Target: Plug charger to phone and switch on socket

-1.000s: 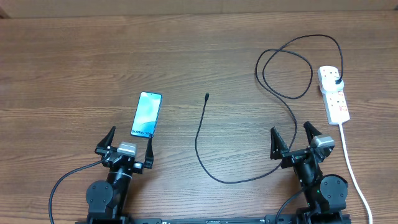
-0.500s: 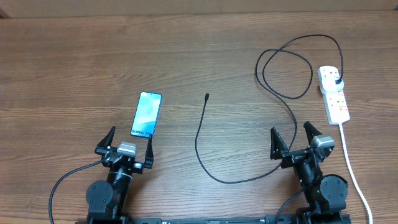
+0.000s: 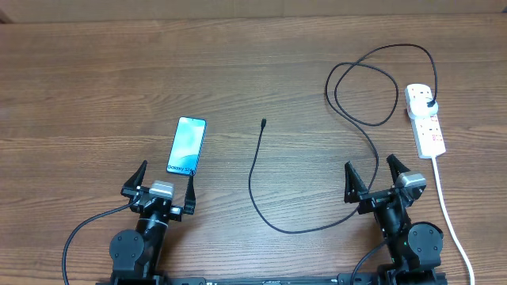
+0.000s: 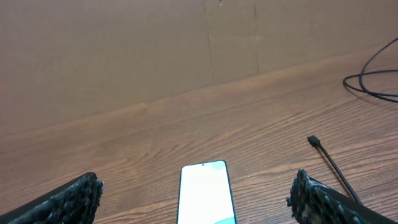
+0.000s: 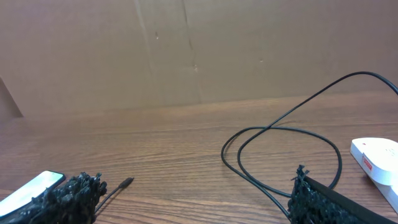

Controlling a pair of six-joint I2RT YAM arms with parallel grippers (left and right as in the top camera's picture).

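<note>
The phone (image 3: pixel 187 145) lies flat with its blue-teal screen lit, left of centre; it also shows in the left wrist view (image 4: pixel 205 193) and at the right wrist view's edge (image 5: pixel 28 190). The black charger cable (image 3: pixel 255 170) curves across the table, its connector tip (image 3: pixel 263 123) free to the phone's right, its loops (image 3: pixel 364 87) running to the black plug (image 3: pixel 428 104) in the white socket strip (image 3: pixel 425 120). The tip also shows in both wrist views (image 4: pixel 314 141) (image 5: pixel 126 182). My left gripper (image 3: pixel 166 176) is open and empty just in front of the phone. My right gripper (image 3: pixel 370 169) is open and empty near the cable.
The strip's thick white cord (image 3: pixel 445 202) runs down the right side past my right arm. A brown wall (image 4: pixel 186 50) stands behind the wooden table (image 3: pixel 103 87). The strip's end shows in the right wrist view (image 5: pixel 376 158).
</note>
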